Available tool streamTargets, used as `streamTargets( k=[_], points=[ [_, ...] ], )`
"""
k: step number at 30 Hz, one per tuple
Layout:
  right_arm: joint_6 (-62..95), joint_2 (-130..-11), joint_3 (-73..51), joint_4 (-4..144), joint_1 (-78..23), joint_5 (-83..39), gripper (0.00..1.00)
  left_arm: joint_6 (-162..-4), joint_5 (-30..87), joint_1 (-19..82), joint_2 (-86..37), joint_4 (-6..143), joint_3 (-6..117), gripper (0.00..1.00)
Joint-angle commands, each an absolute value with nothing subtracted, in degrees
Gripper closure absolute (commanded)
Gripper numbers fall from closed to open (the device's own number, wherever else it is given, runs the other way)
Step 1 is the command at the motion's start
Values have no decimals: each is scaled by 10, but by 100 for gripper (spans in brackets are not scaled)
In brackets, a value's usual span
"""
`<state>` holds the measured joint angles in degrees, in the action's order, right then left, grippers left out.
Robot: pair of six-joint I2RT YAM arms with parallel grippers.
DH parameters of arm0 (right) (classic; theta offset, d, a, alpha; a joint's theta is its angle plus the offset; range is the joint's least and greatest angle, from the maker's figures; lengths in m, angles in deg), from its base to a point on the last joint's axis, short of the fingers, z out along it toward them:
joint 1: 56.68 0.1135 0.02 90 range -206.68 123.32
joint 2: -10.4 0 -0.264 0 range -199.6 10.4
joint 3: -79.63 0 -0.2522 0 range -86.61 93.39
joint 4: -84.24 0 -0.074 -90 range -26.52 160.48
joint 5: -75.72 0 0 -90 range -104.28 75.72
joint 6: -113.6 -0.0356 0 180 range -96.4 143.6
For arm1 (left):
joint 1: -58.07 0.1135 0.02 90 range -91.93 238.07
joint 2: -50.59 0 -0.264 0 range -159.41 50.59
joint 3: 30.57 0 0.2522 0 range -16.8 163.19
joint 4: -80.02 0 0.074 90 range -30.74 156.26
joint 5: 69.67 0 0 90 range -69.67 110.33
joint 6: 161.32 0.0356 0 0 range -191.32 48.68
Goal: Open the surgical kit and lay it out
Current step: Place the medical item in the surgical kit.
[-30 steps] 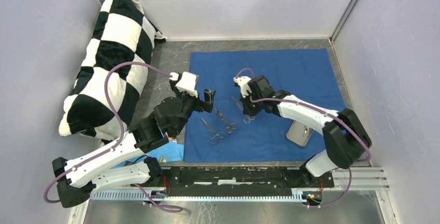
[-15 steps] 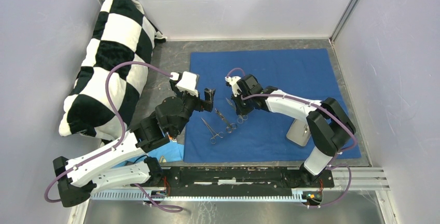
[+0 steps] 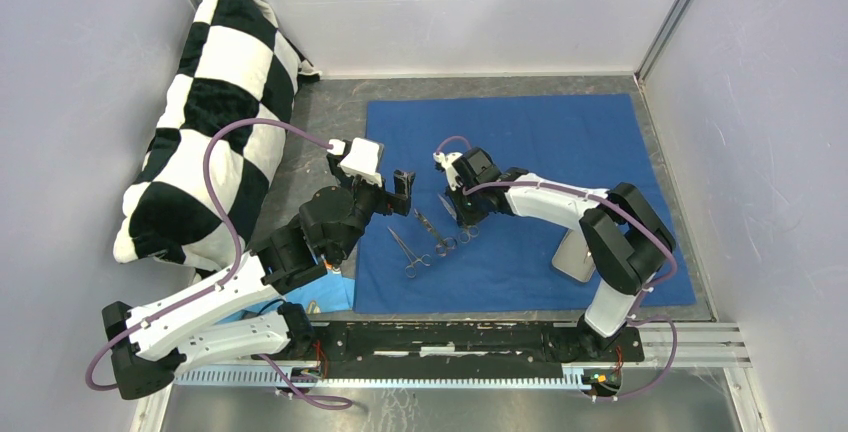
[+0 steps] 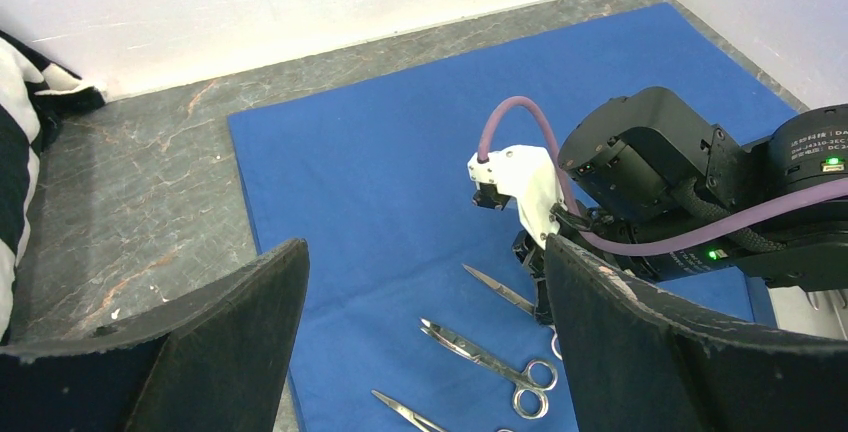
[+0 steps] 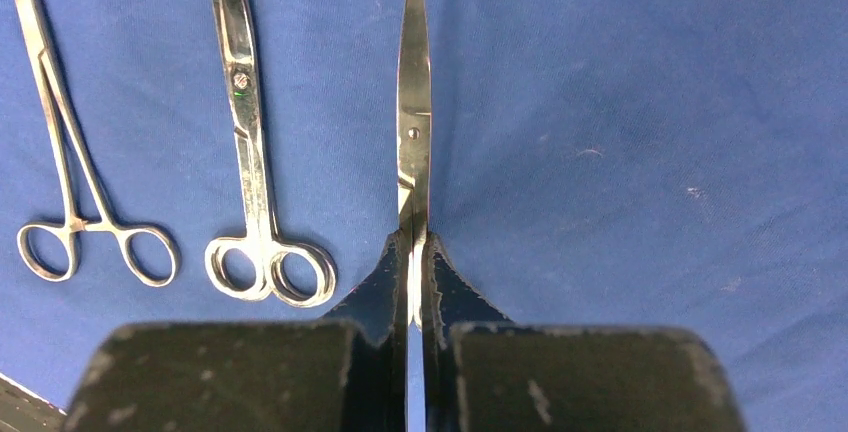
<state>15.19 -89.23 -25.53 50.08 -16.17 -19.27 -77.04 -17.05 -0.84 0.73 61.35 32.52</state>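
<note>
Found the right gripper [image 5: 412, 270] clenched on the held scissors [image 5: 412, 122], just behind the pivot, with the blades running straight out ahead of the fingers and the ring handles hidden under the jaws. Saw that pair low over the dark blue cloth [image 3: 560, 142], spread flat, but could not tell from either view whether metal touched fabric. Placed its long axis parallel to 2 instruments lying on the cloth to its left: the second scissors [image 5: 250, 152] just beside it and the ring-handled forceps [image 5: 75, 182] beyond, all 3 with tips pointing far and slightly left, rings toward the near edge. Judged the coming move to hinge on that alignment: setting the pair down as the 3rd in the row, beside but apart from its neighbour. Noted the steel tray [image 3: 572, 257] well to the right on the same cloth, close to its near edge. Found the left gripper [image 4: 425, 252] spread wide and holding nothing, hovering left of the row by the cloth's left edge, with the right arm plainly the nearer to the work.
</note>
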Motion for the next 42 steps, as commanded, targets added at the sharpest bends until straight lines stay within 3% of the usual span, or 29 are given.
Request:
streamTargets(
  k=[1, 24, 34, 42],
  points=[
    [143, -896, -226, 506, -157, -175, 100, -763, -175, -10, 11, 639, 330, 7],
    [135, -933, -206, 497, -154, -154, 100, -761, -176, -10, 12, 638, 330, 7],
    [126, -923, -161, 460, -147, -147, 76, -761, -176, -10, 12, 639, 329, 7],
    [120, -770, -182, 385, -149, -34, 50, -758, -182, -10, 12, 639, 329, 7]
  ],
)
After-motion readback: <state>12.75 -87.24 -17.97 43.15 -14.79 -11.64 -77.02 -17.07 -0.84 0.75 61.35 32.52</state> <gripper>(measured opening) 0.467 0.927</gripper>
